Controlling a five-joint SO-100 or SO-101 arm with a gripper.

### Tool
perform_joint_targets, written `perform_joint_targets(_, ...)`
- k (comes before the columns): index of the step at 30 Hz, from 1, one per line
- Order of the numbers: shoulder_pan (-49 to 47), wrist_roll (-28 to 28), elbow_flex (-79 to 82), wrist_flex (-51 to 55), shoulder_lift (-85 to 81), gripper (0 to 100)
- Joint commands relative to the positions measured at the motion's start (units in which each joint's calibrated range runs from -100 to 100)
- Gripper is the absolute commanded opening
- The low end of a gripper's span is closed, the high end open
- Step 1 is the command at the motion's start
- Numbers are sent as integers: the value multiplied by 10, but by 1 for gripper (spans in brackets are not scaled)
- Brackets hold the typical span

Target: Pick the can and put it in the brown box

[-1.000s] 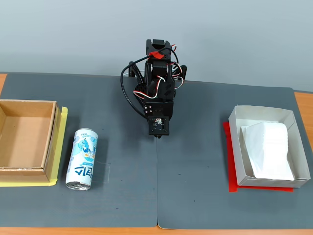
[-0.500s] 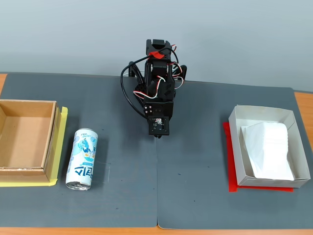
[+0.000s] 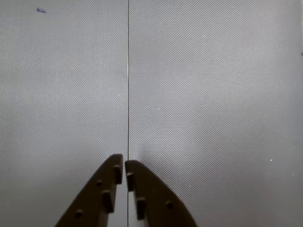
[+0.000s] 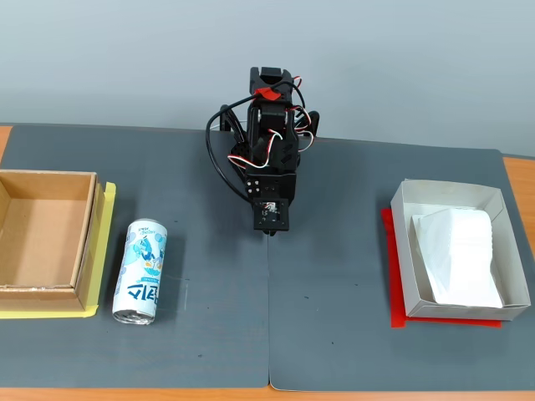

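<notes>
The can [image 4: 141, 271], white with light-blue graphics, lies on its side on the dark mat at the left of the fixed view. The brown box [image 4: 89, 238] stands just left of it, open and empty, on a yellow sheet. My gripper [image 4: 270, 233] hangs at the middle of the mat, well right of the can, with the arm folded up behind it. In the wrist view the gripper [image 3: 124, 165] has its fingertips together and holds nothing, over the seam between two mats. The can and box are out of the wrist view.
A white-grey box [image 4: 408, 251] with white paper [image 4: 458, 255] in it stands on a red sheet at the right. A seam [image 4: 269, 317] runs down the mat's middle. The wooden table edge shows along the front and sides.
</notes>
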Motion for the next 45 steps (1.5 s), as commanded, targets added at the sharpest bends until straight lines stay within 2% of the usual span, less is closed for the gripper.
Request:
perform_joint_targets(1,2,0,-32,-5,-2,1)
perform_joint_targets(45,-3,0,-32,-6,-2,1)
